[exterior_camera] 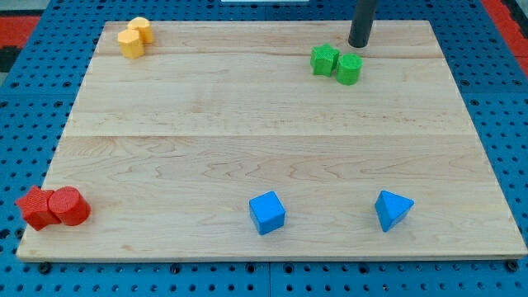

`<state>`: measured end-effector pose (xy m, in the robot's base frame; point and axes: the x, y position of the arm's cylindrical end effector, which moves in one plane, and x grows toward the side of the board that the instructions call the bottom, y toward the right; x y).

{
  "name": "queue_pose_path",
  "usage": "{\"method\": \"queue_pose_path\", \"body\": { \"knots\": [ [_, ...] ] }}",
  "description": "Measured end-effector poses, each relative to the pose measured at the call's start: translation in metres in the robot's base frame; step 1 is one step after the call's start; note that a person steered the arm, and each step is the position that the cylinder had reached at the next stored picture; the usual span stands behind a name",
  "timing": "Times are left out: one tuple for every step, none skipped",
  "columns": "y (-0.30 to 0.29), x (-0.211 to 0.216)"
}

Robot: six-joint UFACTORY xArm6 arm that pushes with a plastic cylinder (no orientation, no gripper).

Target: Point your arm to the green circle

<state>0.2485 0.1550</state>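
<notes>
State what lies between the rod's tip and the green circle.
Nothing: in the camera view only a short strip of bare board separates my tip from the green circle, just below it; the green star sits leftward.

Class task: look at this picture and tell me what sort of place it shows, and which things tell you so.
Probably a robotics lab bench: a wooden board lies on a blue pegboard, small coloured blocks like the green circle sit around it, and my tip stands just above that circle.

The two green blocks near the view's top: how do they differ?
The green circle is a smooth round cylinder; the green star has a notched outline. The circle sits to the view's right, just below my tip; the star lies farther left. Both are green and touch each other.
</notes>
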Motion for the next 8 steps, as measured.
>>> {"method": "queue_pose_path", "body": {
  "knots": [
    [0.001,0.000],
    [-0.004,-0.003],
    [-0.036,-0.011],
    [-0.080,-0.019],
    [-0.088,-0.012],
    [-0.106,0.011],
    [-0.118,0.041],
    [-0.117,0.095]
  ]
}}
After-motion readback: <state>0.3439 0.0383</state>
